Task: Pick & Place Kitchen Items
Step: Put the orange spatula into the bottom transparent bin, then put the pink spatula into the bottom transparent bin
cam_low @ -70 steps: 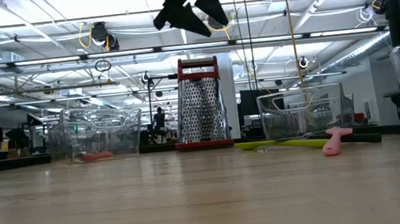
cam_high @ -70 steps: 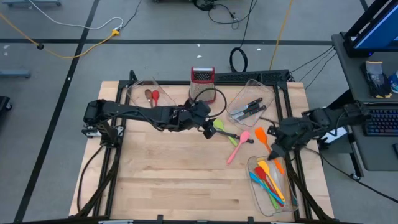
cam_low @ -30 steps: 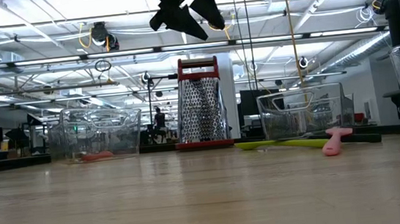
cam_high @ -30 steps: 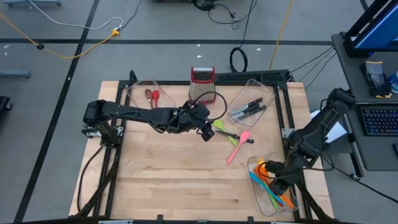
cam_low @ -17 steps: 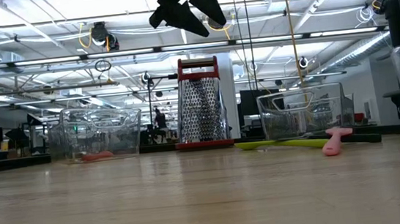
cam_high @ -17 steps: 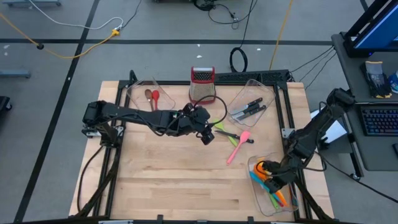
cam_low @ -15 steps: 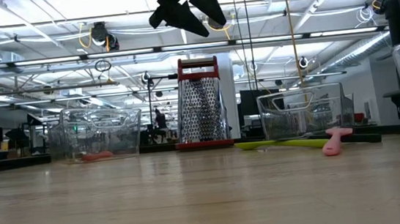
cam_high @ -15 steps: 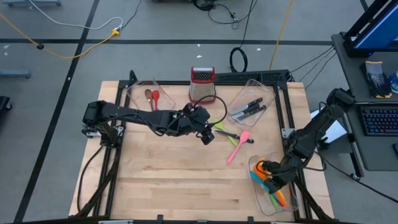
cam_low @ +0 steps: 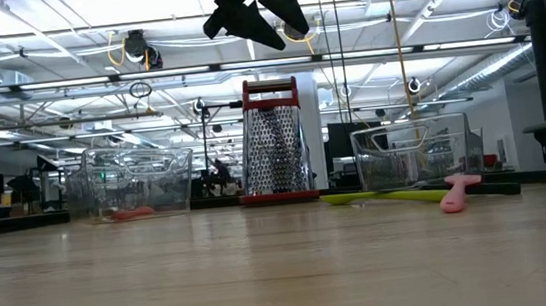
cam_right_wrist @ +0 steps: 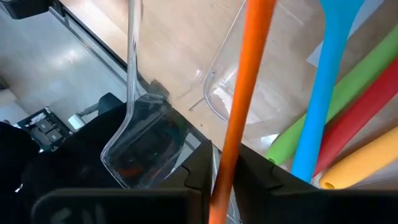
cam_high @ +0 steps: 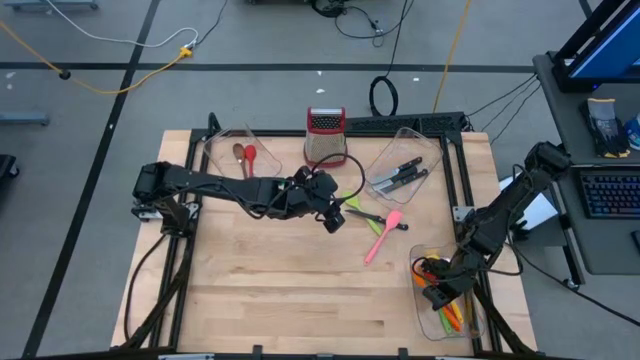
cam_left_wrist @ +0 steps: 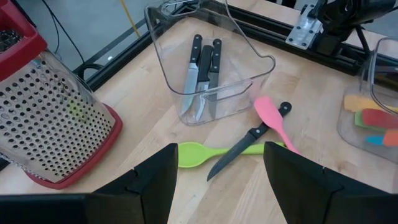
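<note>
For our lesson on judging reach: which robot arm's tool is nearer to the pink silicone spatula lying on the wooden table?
Left. The left tool hovers just beside the pink silicone spatula, over the table's middle. The right tool is farther off, down in the clear plastic bin.

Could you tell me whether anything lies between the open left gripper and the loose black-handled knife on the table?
Only the pink spatula does. The left gripper hangs open above the black-handled knife, which lies across the green spatula, its handle under the pink spatula.

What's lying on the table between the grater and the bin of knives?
In the left wrist view, bare wood separates the grater from the knife bin; the green spoon lies nearer, just in front of that gap.
</note>
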`<control>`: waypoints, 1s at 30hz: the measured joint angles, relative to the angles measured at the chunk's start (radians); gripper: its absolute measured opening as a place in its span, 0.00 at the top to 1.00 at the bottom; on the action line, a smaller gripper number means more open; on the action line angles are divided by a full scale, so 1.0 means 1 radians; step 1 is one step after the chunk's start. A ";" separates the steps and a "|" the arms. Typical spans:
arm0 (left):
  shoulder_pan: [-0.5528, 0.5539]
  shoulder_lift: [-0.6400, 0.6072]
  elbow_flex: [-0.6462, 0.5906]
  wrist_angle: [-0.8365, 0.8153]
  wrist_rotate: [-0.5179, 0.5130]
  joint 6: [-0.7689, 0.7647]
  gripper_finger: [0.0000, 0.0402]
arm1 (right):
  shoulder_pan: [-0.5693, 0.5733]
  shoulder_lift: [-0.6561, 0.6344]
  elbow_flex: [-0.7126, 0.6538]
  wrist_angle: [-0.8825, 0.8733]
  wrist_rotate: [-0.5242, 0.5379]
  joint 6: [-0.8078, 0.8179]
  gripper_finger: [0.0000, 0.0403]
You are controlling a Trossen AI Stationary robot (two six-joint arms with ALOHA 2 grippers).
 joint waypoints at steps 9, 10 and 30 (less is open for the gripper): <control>0.000 0.000 0.000 0.001 0.000 0.000 0.40 | 0.000 0.000 0.000 0.001 0.002 0.007 0.76; 0.000 0.000 0.000 0.001 0.000 0.000 0.40 | 0.000 0.000 0.000 0.001 0.002 0.007 0.74; -0.002 0.000 0.000 0.002 0.003 0.003 0.40 | 0.000 -0.179 0.001 0.115 0.000 -0.009 0.94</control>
